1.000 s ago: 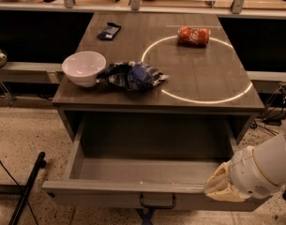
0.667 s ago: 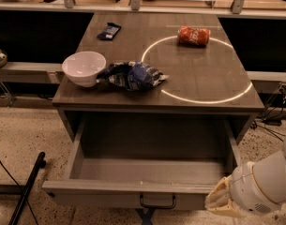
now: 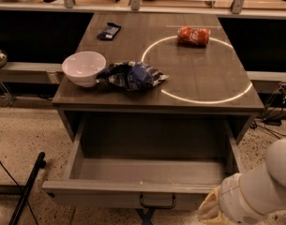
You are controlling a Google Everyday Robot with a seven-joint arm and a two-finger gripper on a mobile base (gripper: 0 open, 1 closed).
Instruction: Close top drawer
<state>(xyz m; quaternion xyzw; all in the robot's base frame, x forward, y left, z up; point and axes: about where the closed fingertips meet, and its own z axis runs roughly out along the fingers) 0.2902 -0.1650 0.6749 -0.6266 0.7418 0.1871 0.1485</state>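
Note:
The top drawer (image 3: 109, 191) of the grey wood-look cabinet stands pulled far out, and its deep box is bare inside. Its small dark bail handle (image 3: 157, 202) hangs at the centre of the front. My gripper (image 3: 209, 212) is at the bottom right, just in front of the drawer front's right end, right of the handle. It is covered in pale padding and partly cut off by the frame edge.
On the cabinet top (image 3: 199, 74) are a white bowl (image 3: 83, 68), a crumpled blue chip bag (image 3: 132, 75), a red can on its side (image 3: 194, 35) and a small dark packet (image 3: 109, 31). A black pole (image 3: 26, 187) leans on the floor at left. Cables lie at right.
My arm and gripper have dropped lower and slightly to the left, from the drawer's right front corner to in front of the drawer front. The drawer has not moved.

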